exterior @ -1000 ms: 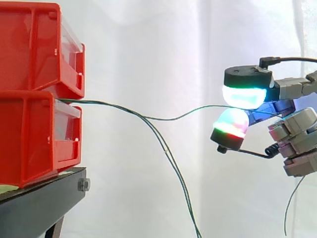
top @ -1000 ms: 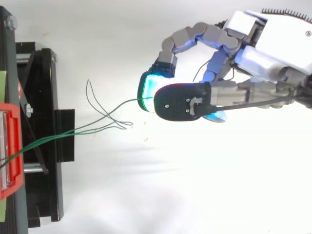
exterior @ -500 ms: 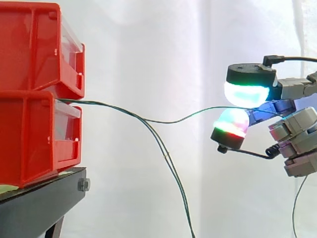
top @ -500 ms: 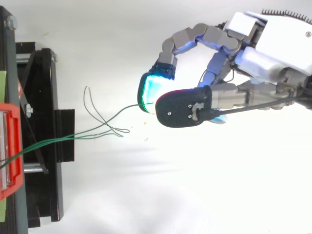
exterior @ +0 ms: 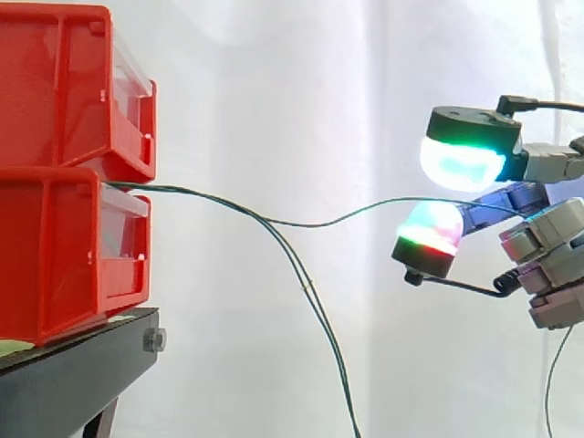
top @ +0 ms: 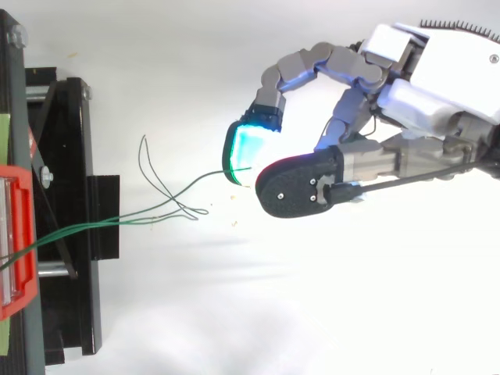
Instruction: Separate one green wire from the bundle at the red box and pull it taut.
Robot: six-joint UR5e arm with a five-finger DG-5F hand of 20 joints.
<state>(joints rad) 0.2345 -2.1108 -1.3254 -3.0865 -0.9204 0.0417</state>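
We see the green wire (exterior: 319, 223) leaving the gap between the two stacked red bins (exterior: 64, 246) at 9 o'clock in the side view. Its long axis runs level across to the hand (exterior: 547, 246) at 3 o'clock. It is not taut: it dips in a shallow sag midway, then rises into the fingers (exterior: 461, 164).

The fingers are curled round the wire, which passes between two glowing pads. It lies on the lower pad (exterior: 429, 226), red and green, while the upper pad, cyan, sits just above it with a thin gap. A further length of green wire hangs below the hand towards 5 o'clock.

The other green wires (exterior: 310, 288) part from the held one near the middle and slope down towards 6 o'clock.

From above, the wire points from the bins at 8 o'clock towards the hand at 2 o'clock, and loose wire ends (top: 152, 168) loop beside it.

The bins rest on a black stand (exterior: 73, 379). A white curtain (exterior: 274, 91) hangs behind, and a white surface (top: 234, 312) lies beneath.
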